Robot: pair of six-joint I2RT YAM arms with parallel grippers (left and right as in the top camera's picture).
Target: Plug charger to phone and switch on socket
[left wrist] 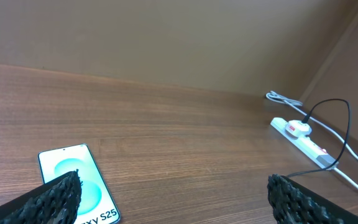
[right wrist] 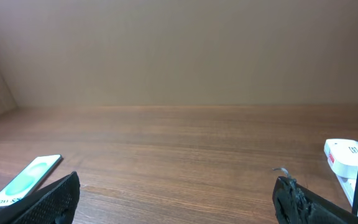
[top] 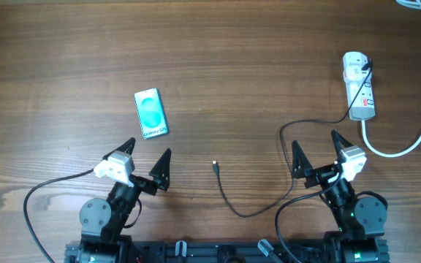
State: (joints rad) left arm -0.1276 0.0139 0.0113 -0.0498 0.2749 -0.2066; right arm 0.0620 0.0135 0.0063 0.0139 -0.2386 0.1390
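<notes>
The phone (top: 150,113) lies flat on the table at left centre, teal screen up, white text band toward me. It also shows in the left wrist view (left wrist: 73,186) and the right wrist view (right wrist: 25,178). The charger cable (top: 232,208) runs from the socket (top: 359,86) at the far right, loops down, and its plug tip (top: 215,166) lies free mid-table. The socket shows in the left wrist view (left wrist: 303,138) and the right wrist view (right wrist: 347,155). My left gripper (top: 146,164) is open and empty, just in front of the phone. My right gripper (top: 319,150) is open and empty, in front of the socket.
A thick white cord (top: 415,139) curves from the socket along the right edge toward the far right corner. A brown wall stands behind the table in both wrist views.
</notes>
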